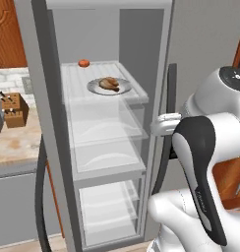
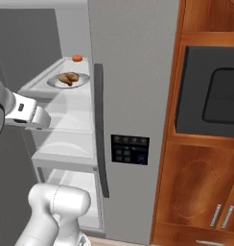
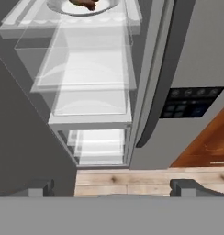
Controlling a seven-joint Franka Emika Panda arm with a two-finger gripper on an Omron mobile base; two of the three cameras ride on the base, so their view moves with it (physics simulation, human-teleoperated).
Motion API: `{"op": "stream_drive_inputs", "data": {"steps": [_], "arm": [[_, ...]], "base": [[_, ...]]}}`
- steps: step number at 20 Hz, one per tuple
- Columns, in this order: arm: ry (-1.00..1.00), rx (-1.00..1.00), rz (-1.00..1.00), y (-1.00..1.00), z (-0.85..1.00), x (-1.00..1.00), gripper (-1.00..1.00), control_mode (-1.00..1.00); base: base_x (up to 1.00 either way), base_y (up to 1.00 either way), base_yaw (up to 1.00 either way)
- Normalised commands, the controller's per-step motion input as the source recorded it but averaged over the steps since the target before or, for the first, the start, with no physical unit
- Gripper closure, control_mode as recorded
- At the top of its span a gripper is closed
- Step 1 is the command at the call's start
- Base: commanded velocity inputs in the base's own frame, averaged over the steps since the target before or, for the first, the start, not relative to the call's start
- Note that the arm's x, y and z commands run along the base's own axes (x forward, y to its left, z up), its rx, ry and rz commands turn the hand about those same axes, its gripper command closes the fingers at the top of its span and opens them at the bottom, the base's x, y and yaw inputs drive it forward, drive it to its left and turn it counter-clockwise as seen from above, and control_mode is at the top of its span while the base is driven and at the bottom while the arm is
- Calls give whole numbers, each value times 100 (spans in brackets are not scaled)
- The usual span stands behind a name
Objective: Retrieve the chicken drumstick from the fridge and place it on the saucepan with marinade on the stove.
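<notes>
In the left base view the fridge point(image 1: 156, 59) has its left door swung open, and the chicken drumstick point(image 1: 110, 83) lies on a grey plate point(image 1: 103, 89) on the upper clear shelf point(image 1: 136, 91), with a small red-orange round item point(image 1: 83, 63) behind it near the back wall. The gripper itself is hidden behind the arm's elbow here, but the wrist sits just in front of the closed right door's handle point(image 1: 171, 88), so the drumstick is above it and off to the left, well apart and deeper in the fridge. A bench point(image 1: 18, 142) with a knife block point(image 1: 14, 109) stands farther left. In the right base view the drumstick point(image 2: 68, 78) rests untouched on its plate point(image 2: 83, 81), above and beyond the white wrist at the left edge; the closed right door and a wooden cabinet with a wall oven point(image 2: 210, 91) fill the rest. In the hand view the gripper point(image 3: 112, 187) looks toward the open shelves with its two fingertips point(image 3: 185, 186) spread fully apart and nothing between them; the plate's rim point(image 3: 109, 6) and a sliver of the drumstick point(image 3: 86, 3) sit at the very top edge, well beyond the gripper, with wooden floor point(image 3: 132, 176) below. As I judge it, the door is open, but the reach, the grasp, the carry and the placing on the saucepan are all left.
</notes>
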Motion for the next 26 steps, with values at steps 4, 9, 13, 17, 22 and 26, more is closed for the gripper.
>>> {"op": "stream_drive_inputs", "data": {"steps": [4, 9, 13, 17, 22, 26], "arm": [[0, 0, 0, 0, 0, 0, -100, 100], [0, 0, 0, 0, 0, 0, -100, 100], [0, 0, 0, 0, 0, 0, -100, 100], [0, 0, 0, 0, 0, 0, -100, 100], [0, 0, 0, 0, 0, 0, -100, 100], [0, 0, 0, 0, 0, 0, -100, 100]], "base": [[34, 25, 0], [39, 19, 0], [41, 20, 0], [36, 23, 0], [30, 22, 0], [32, 27, 0]]}}
